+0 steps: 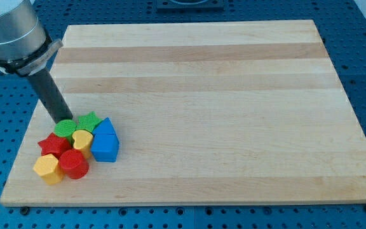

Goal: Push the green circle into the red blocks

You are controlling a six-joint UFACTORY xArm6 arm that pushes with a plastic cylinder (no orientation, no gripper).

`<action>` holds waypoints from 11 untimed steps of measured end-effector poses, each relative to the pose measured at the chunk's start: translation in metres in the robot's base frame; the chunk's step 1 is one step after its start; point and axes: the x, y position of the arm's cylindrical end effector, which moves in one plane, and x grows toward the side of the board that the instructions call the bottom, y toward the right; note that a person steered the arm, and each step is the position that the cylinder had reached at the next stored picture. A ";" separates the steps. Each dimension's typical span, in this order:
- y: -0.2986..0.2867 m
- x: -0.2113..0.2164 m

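The green circle lies at the view's lower left, in a tight cluster of blocks. It touches the red star just below it. A red round block sits further down in the cluster. My tip is at the green circle's upper edge, touching it from the view's top. The dark rod slants up to the view's left.
In the same cluster are a green star, a yellow heart, a yellow hexagon, a blue triangle-topped block and a blue block. The wooden board has its left edge near the cluster.
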 end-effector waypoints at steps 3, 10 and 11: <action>0.005 0.013; 0.008 0.022; 0.009 0.022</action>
